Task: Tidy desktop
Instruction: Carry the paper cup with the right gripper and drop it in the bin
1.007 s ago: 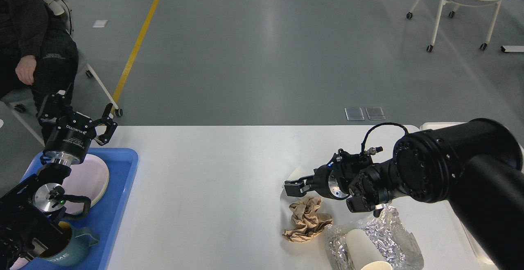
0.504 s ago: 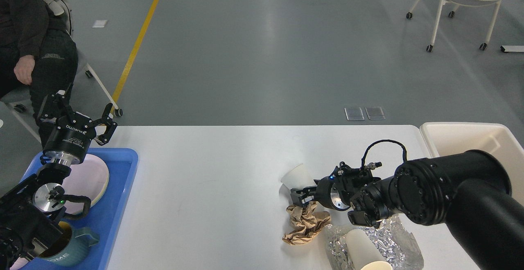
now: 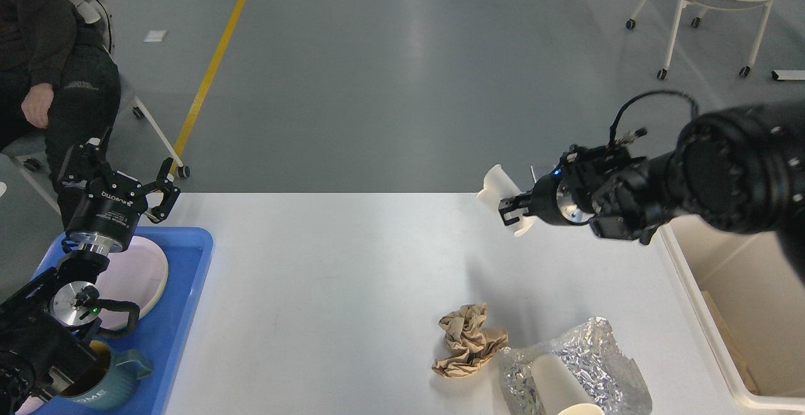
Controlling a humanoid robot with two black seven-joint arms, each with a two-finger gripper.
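right pincer [image 3: 510, 211] above white desktop [image 3: 352, 276]

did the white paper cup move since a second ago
Yes. The white paper cup, pinched by the right gripper, has gone up and away from the crumpled brown paper it lay beside, and now hangs over the desktop.

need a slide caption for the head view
Right claw lifts a white paper cup above the desktop.
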